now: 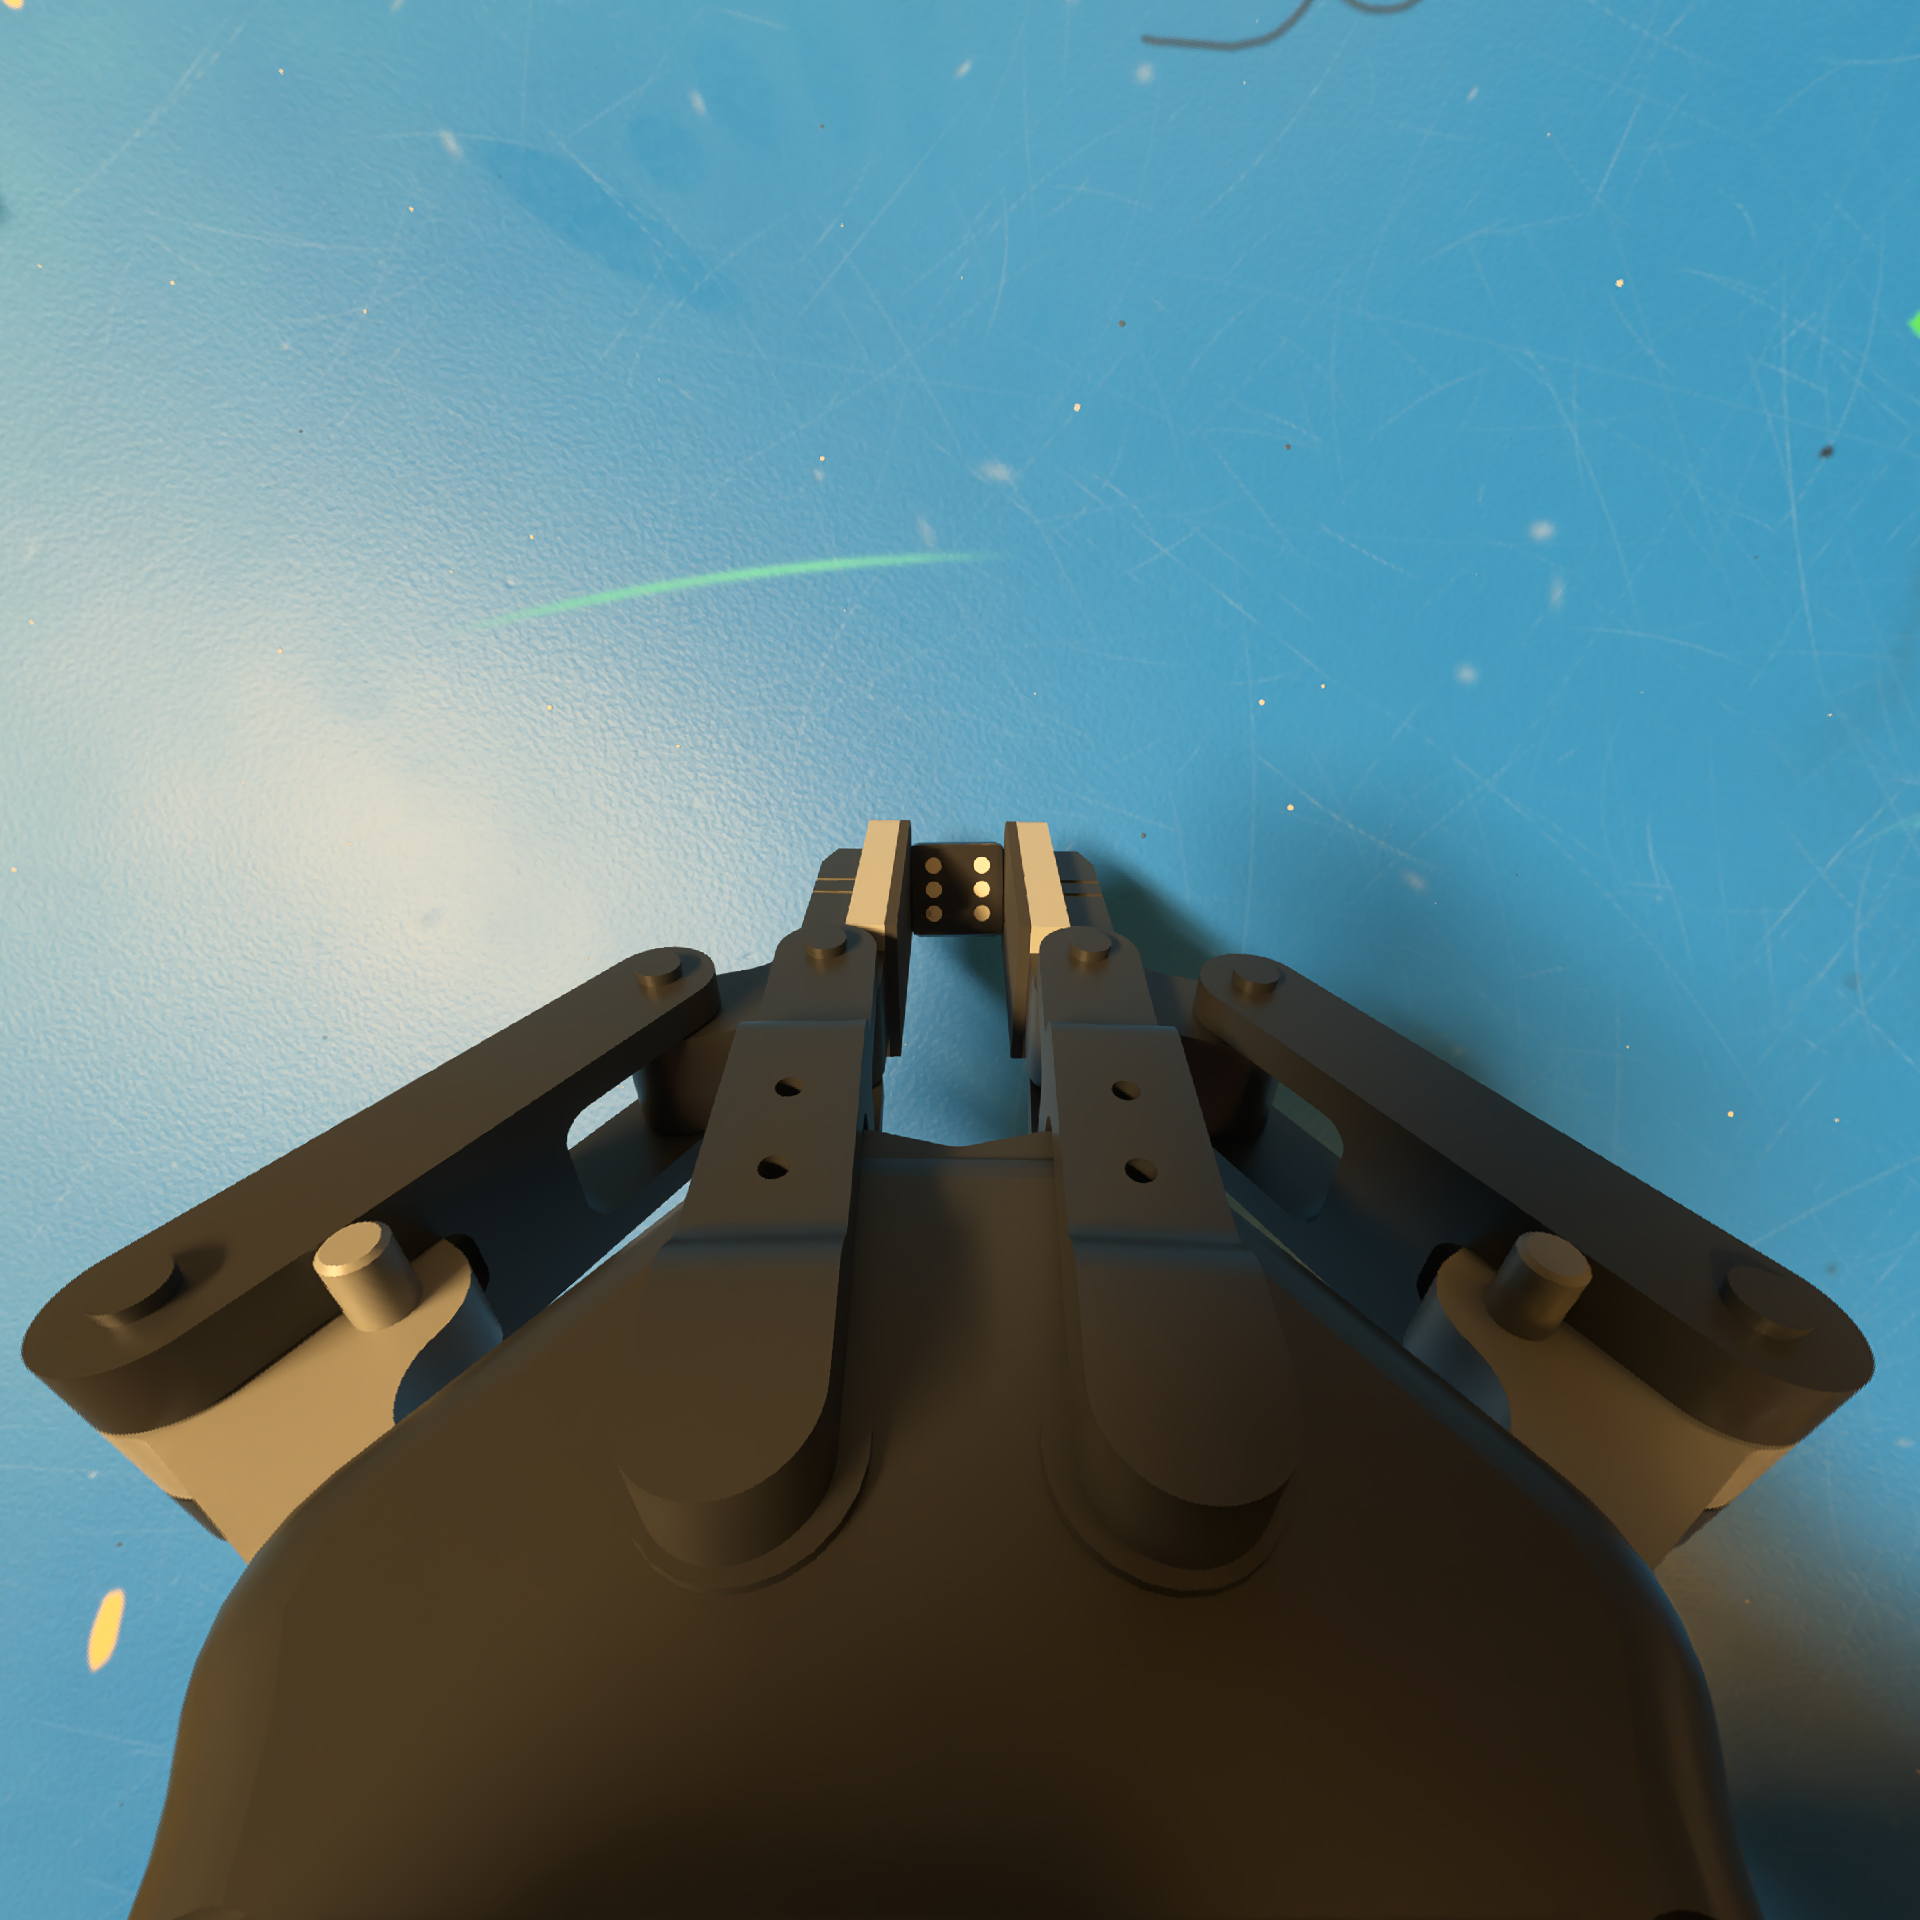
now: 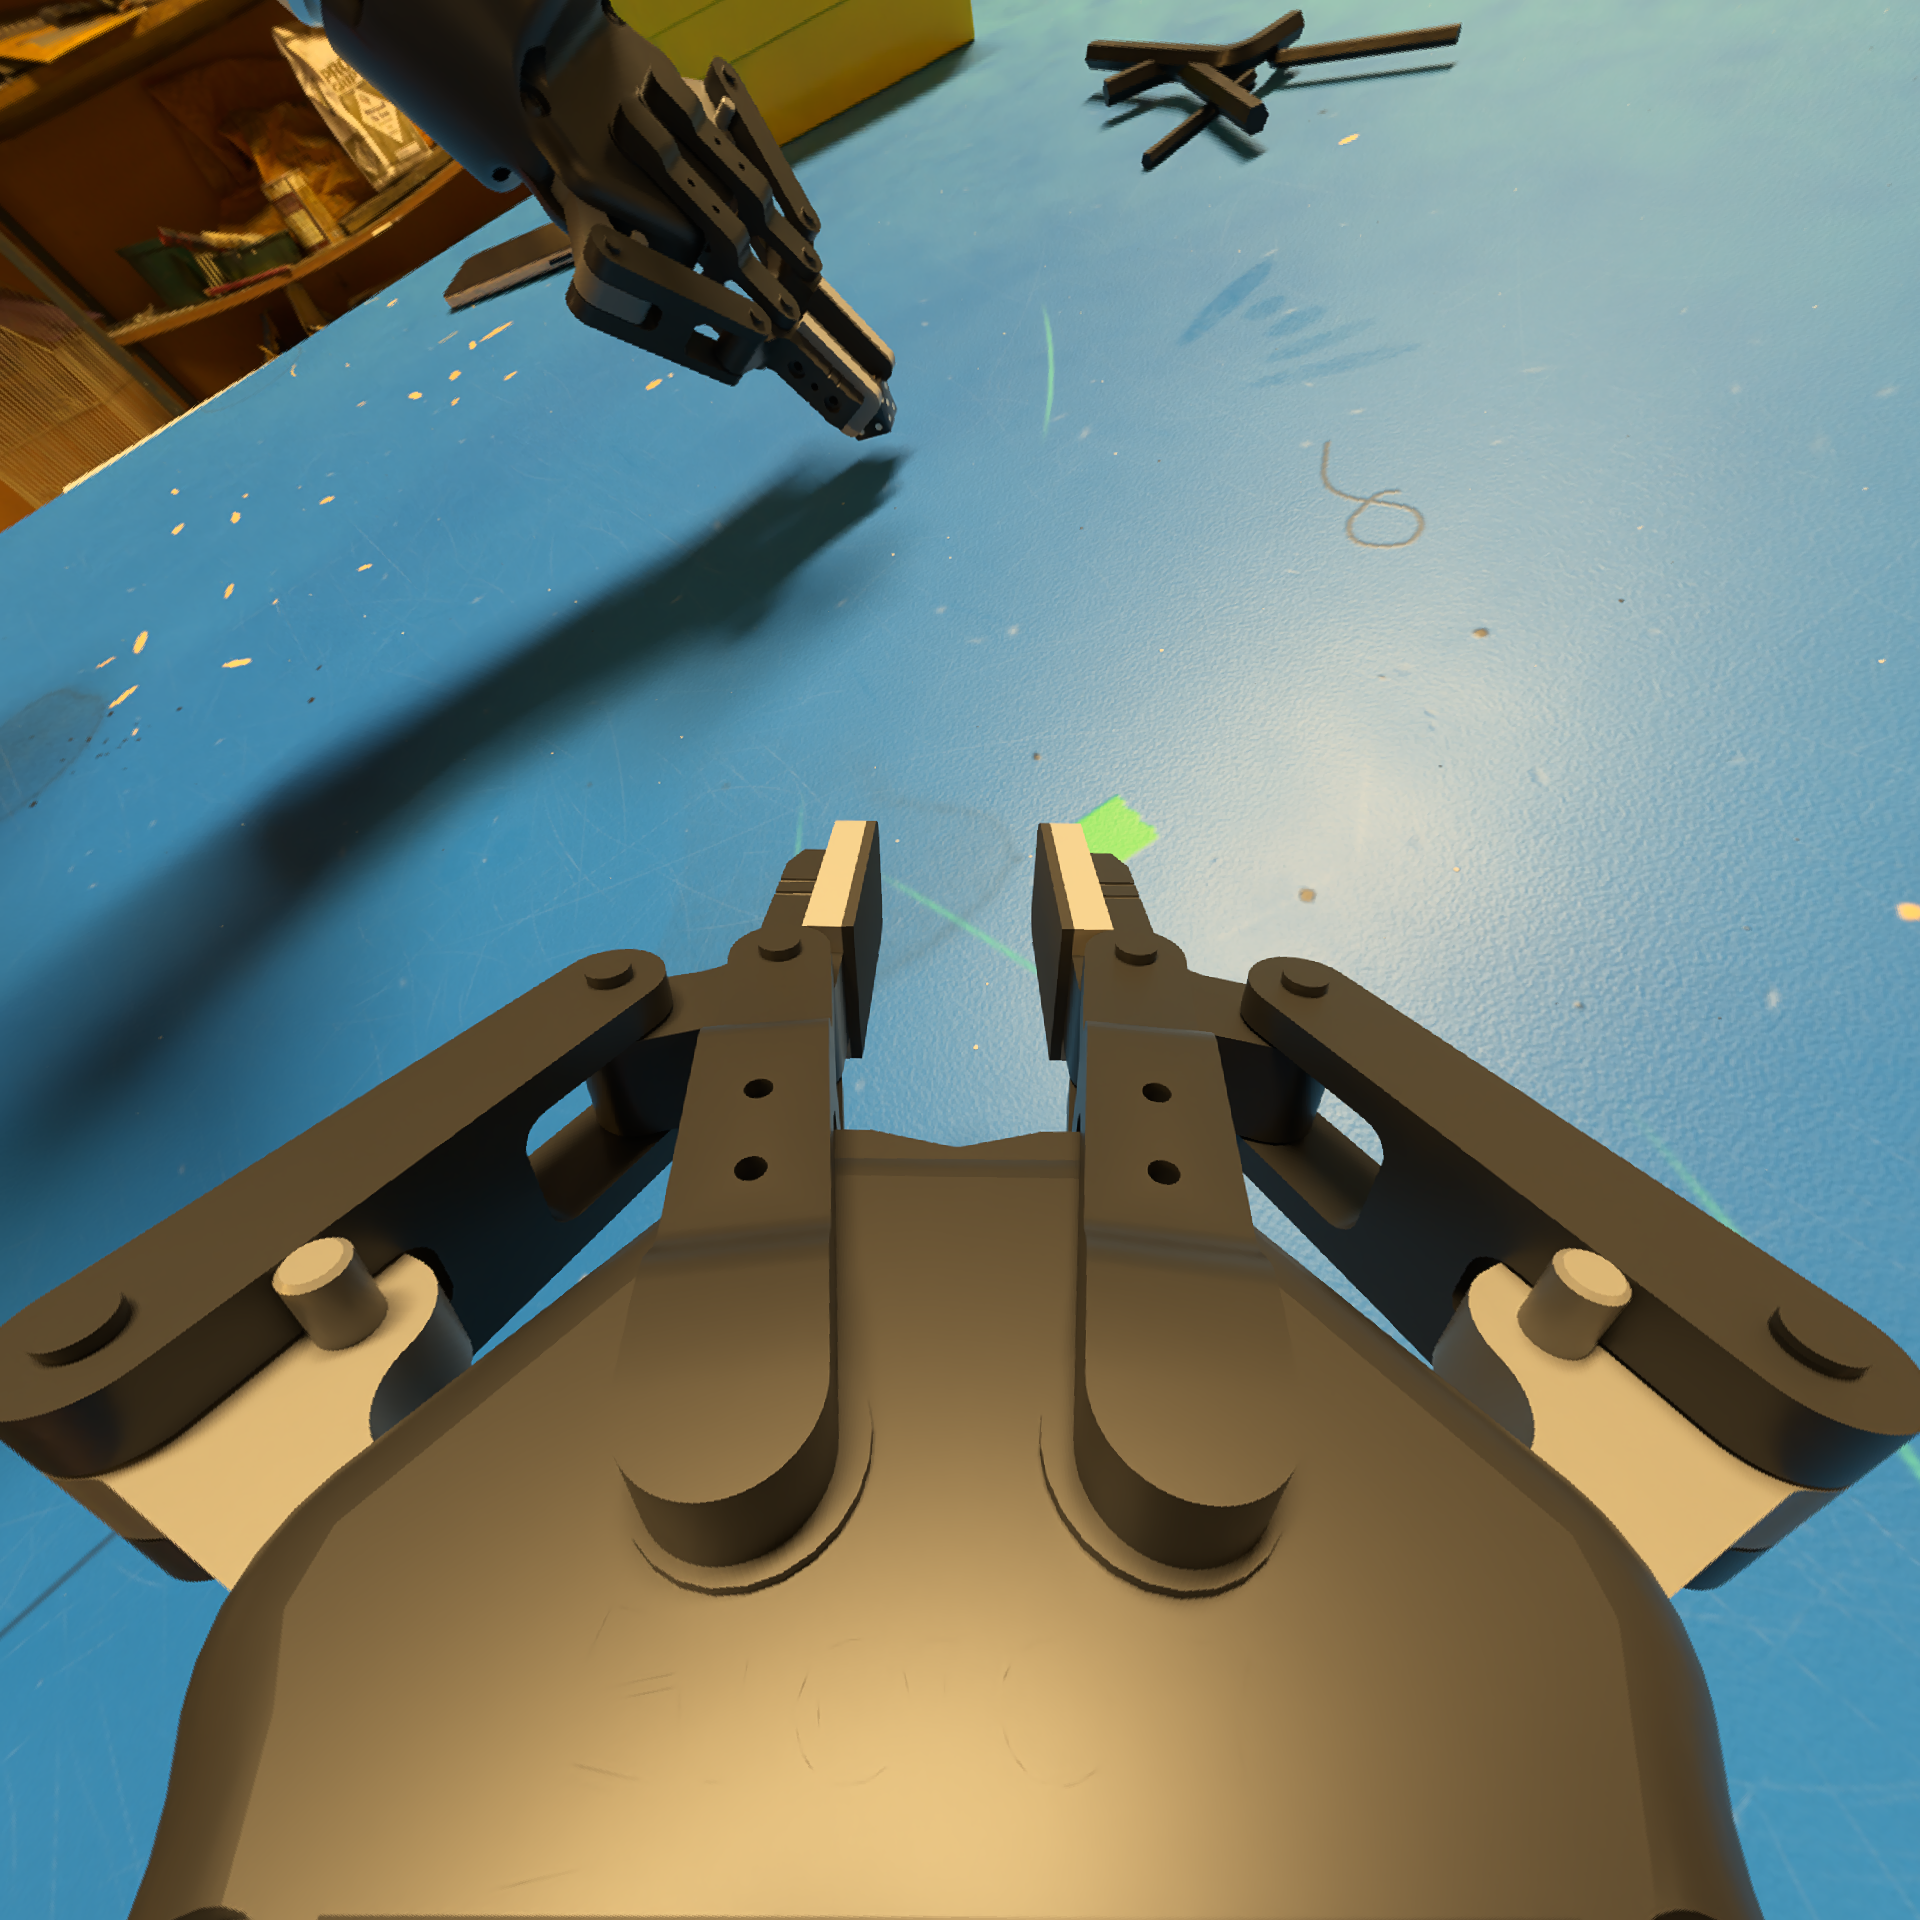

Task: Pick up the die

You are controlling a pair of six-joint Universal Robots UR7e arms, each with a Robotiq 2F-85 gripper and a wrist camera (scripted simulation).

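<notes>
A small black die [image 1: 957,889] with pale pips sits clamped between the two pads of my left gripper [image 1: 957,844], with its six-pip face toward the camera. In the right wrist view the left gripper [image 2: 871,414] hangs above the blue table [image 2: 1455,727], clear of its own shadow, with the die [image 2: 881,420] at its fingertips. My right gripper [image 2: 957,831] is open and empty, low over the table, with only bare surface between its pads.
A pile of dark sticks [image 2: 1226,78] lies at the far right. A yellow box [image 2: 821,52] stands at the far edge behind the left arm. A piece of green tape [image 2: 1120,828] lies by the right gripper's fingertips. Shelves [image 2: 156,208] stand beyond the table's left edge.
</notes>
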